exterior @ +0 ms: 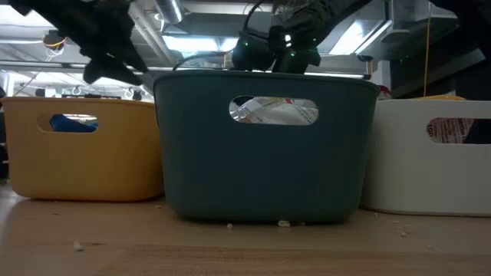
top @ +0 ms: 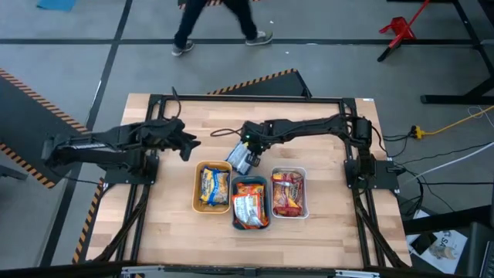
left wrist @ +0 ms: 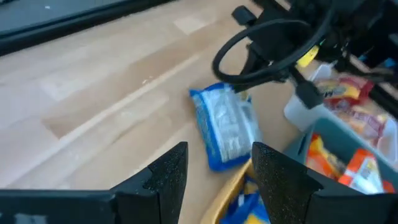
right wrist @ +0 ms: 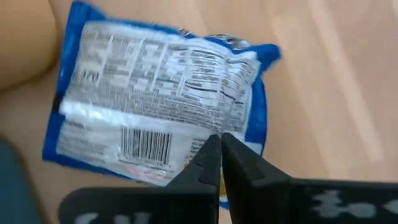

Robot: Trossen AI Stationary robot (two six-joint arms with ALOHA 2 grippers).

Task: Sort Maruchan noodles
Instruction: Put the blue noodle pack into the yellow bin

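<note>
A blue-white noodle packet [top: 241,158] [left wrist: 225,124] lies printed back up on the wood, just beyond the far rims of the yellow tray [top: 196,189] and the teal tray [top: 234,202]. In the right wrist view the packet [right wrist: 155,93] fills about half the picture. My right gripper [top: 248,147] [right wrist: 219,146] is shut and hangs right over the packet's edge. My left gripper [top: 189,144] [left wrist: 214,168] is open, left of the packet and above the table, touching nothing. More packets fill the yellow, teal and white trays [top: 306,193]. My right gripper points down with its shut fingertips [right wrist: 208,155] over the packet's edge [right wrist: 186,163]. I cannot tell whether they touch it. The packet rests on the table.
The three trays stand side by side at the table's middle near side: yellow [exterior: 77,161], teal [exterior: 261,169], white [exterior: 437,176]. A black cable [top: 220,133] loops in the air by the right arm. Bare wood lies left of and beyond the packet. A person walks beyond the far edge.
</note>
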